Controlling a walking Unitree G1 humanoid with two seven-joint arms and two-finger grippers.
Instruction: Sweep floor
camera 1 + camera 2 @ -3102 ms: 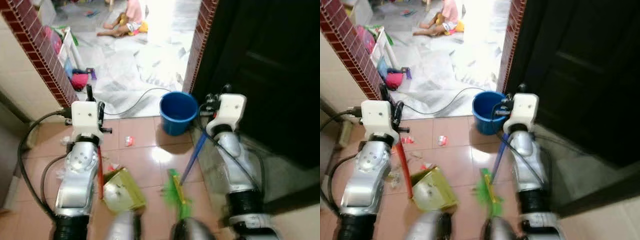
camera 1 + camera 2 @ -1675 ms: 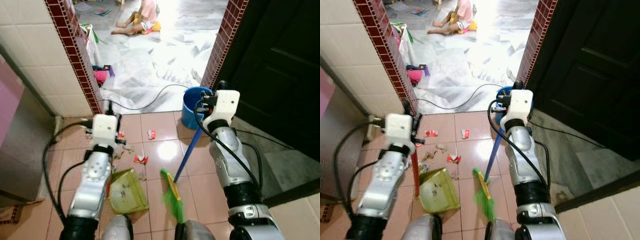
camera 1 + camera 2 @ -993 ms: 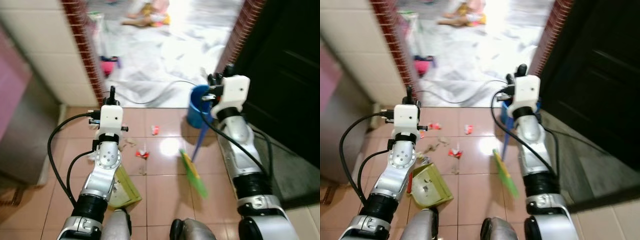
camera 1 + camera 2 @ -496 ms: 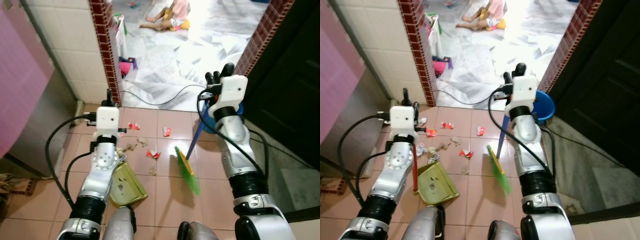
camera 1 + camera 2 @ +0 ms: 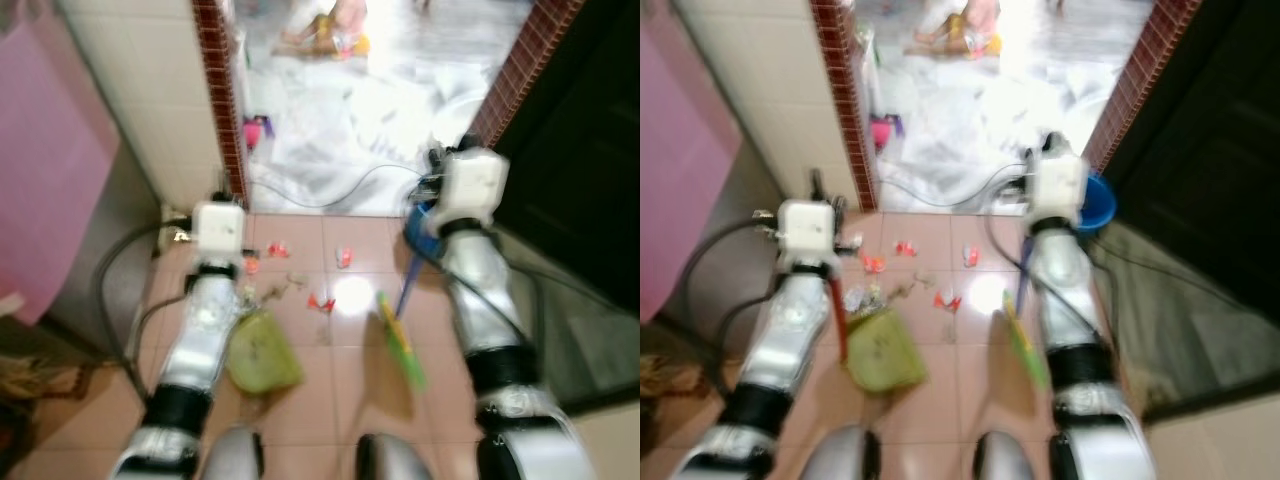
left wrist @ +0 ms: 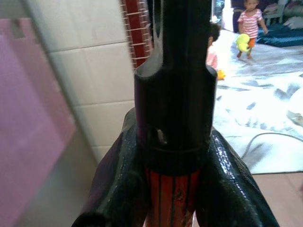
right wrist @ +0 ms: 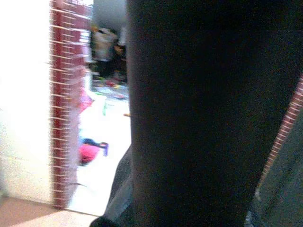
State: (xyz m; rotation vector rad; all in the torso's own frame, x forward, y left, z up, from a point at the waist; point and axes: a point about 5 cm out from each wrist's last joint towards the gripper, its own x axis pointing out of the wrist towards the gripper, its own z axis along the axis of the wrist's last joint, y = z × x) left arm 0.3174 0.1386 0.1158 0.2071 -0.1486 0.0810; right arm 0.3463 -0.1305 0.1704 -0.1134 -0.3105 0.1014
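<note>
Broom (image 5: 398, 346) farther from dustpan (image 5: 262, 350) (scraps inside)

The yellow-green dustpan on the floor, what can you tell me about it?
The dustpan looks like yellow-green plastic, a wide scoop lying on the tan floor tiles beside the robot's left arm. A red handle rises from it up to the left end effector, whose black fingers close around the handle's striped red shaft. Its open mouth faces the scattered litter. The picture is blurred, so I cannot tell what lies inside it.
</note>
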